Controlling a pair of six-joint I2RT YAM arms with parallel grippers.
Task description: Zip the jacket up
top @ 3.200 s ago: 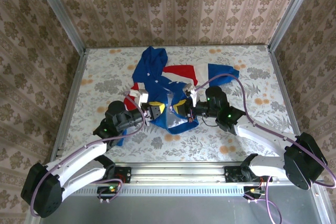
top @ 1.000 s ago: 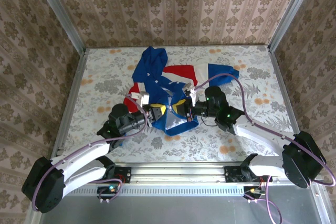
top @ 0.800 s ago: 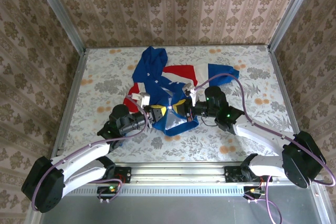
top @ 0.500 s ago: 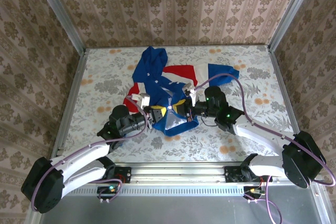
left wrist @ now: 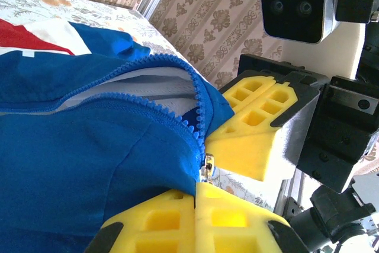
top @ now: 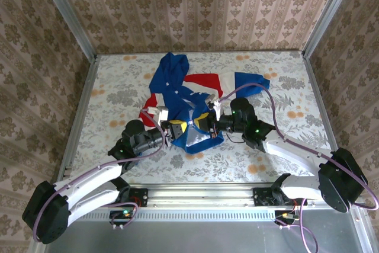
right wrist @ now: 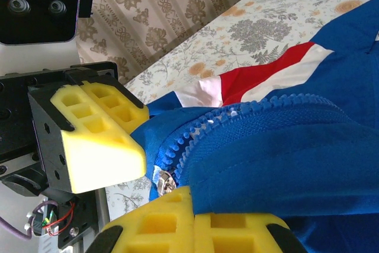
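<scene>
Now I've the left gripper [left wrist: 196, 192] and right gripper [right wrist: 192, 198] clamped on the limp royal-blue hooded jacket [top: 172, 81], flanking its small metal slider [left wrist: 207, 169].

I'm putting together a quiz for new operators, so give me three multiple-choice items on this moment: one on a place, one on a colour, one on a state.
1. Where do both grippers hold the small royal-blue hooded zip jacket?
A) its hood
B) its near hem, by the lower end of the zip
C) a sleeve cuff

2. What colour are the finger pads?
A) green
B) yellow
C) red

3. How is the zip?
A) closed to the top
B) closed halfway
C) open, tooth rows apart

Answers:
1 B: the left gripper and right gripper meet at the hem nearest the arms, each pinching blue cloth beside the metal slider.
2 B: both wrist views show yellow blocks.
3 C: the tooth rows spread apart straight from the slider.
</scene>
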